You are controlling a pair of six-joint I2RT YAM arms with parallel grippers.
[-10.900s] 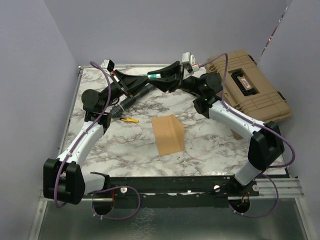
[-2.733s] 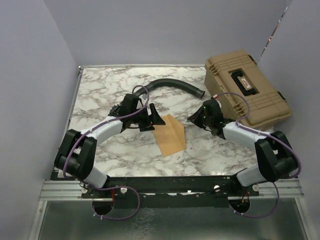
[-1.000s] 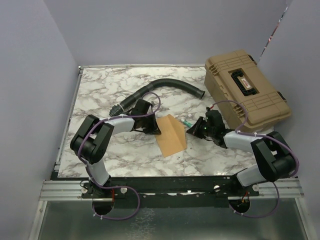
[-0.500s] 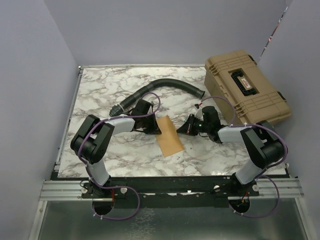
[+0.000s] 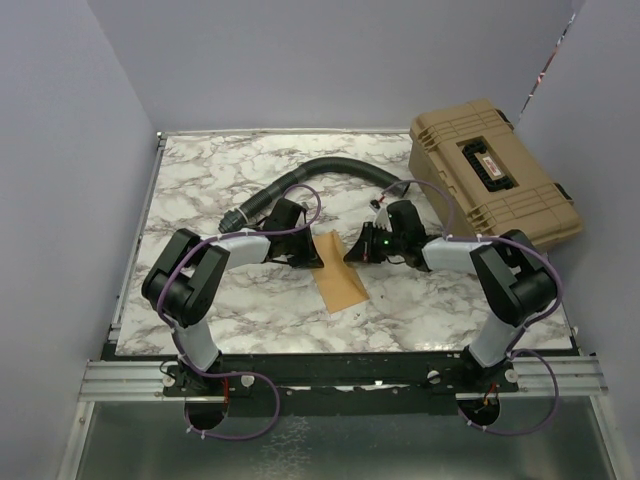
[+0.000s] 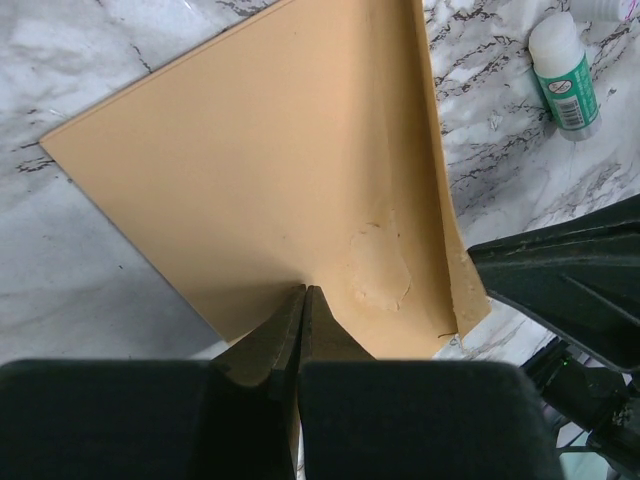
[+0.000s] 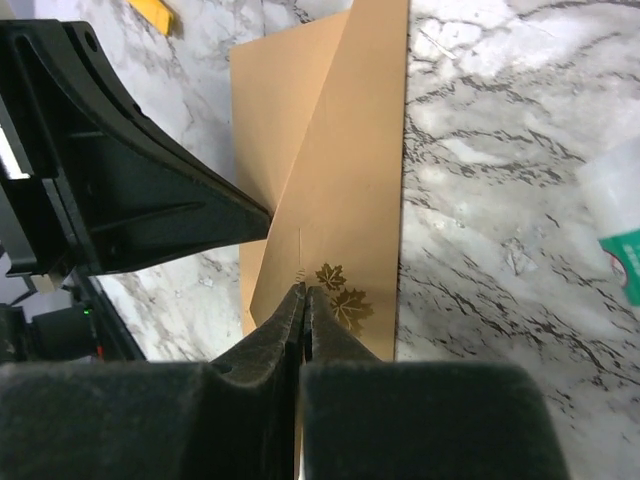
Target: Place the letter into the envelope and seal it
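The brown envelope (image 5: 341, 284) lies flat on the marble table between my two arms. Its flap (image 7: 352, 190), printed with two maple leaves, is partly folded over the body. The left gripper (image 6: 305, 291) is shut, its tips resting on the envelope's plain side (image 6: 260, 160) near the edge. Opposite it, the right gripper (image 7: 303, 289) is also shut, with its tips down on the flap beside the leaf print. In the top view the left gripper (image 5: 313, 262) and right gripper (image 5: 351, 254) face each other across the envelope's middle. The letter is hidden from every view.
A white glue bottle with a green label (image 6: 563, 68) lies on the table just right of the envelope. A black corrugated hose (image 5: 330, 170) curves across the back. A tan hard case (image 5: 495, 175) fills the back right corner. A yellow object (image 7: 152, 12) lies behind the left gripper.
The right gripper has slid left onto the envelope, and the raised flap has folded partway down. The left gripper has come down to the envelope.
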